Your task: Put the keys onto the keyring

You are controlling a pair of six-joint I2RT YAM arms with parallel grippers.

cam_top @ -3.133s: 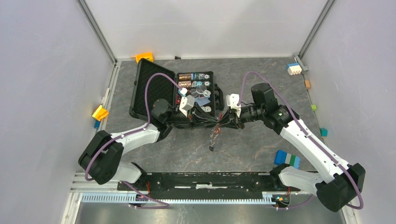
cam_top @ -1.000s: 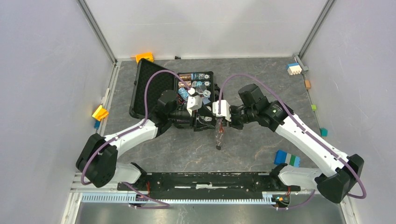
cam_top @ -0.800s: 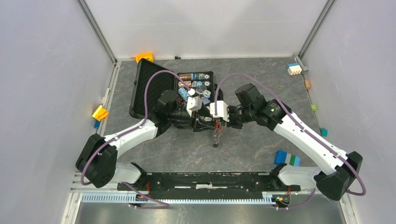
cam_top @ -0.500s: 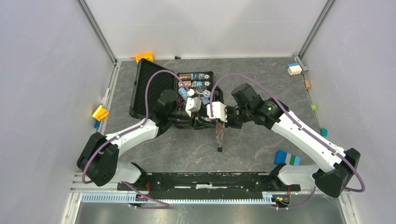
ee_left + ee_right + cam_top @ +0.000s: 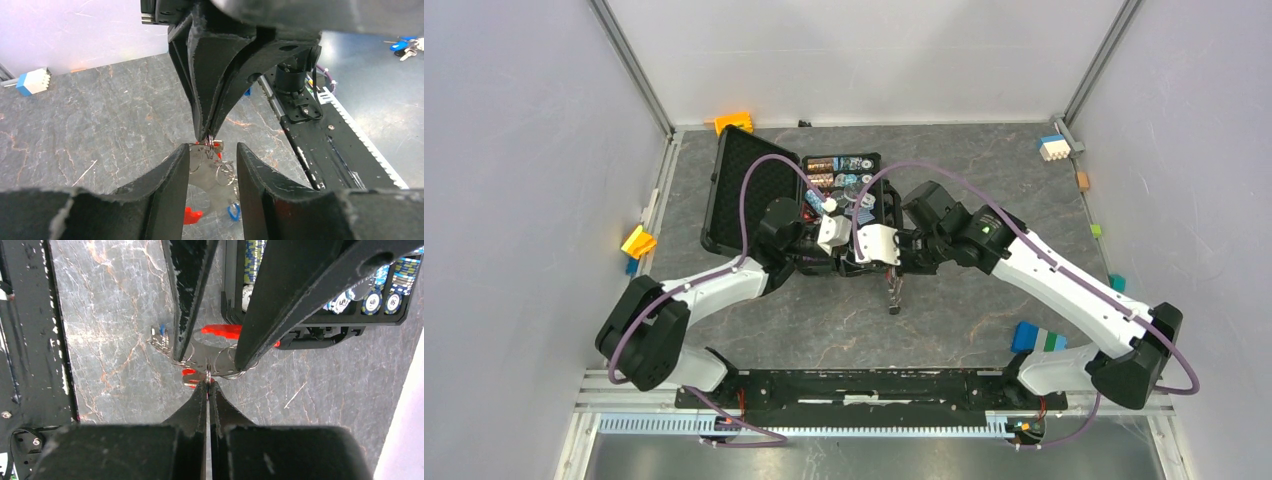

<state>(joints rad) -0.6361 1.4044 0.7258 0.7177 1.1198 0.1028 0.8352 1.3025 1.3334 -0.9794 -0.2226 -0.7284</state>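
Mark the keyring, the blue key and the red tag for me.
keyring [image 5: 200,359]: right wrist view, on the silvery loop.
blue key [image 5: 229,213]: left wrist view, on its blue head.
red tag [image 5: 222,330]: right wrist view, middle of the visible strip.

Place: a robotics lab test cell.
Enclosure: plain pale grey wall panels [image 5: 514,200] joined by aluminium corner posts [image 5: 631,65].
Worktop: dark grey marbled worktop [image 5: 984,180].
Rig: white-and-black left robot arm [image 5: 714,287] and right robot arm [image 5: 1074,295], trailing purple cables [image 5: 769,160], bolted to a black base rail [image 5: 854,385].
Props: small coloured plastic blocks [image 5: 734,122] along the edges; open black case [image 5: 724,215] of poker chips [image 5: 839,163].
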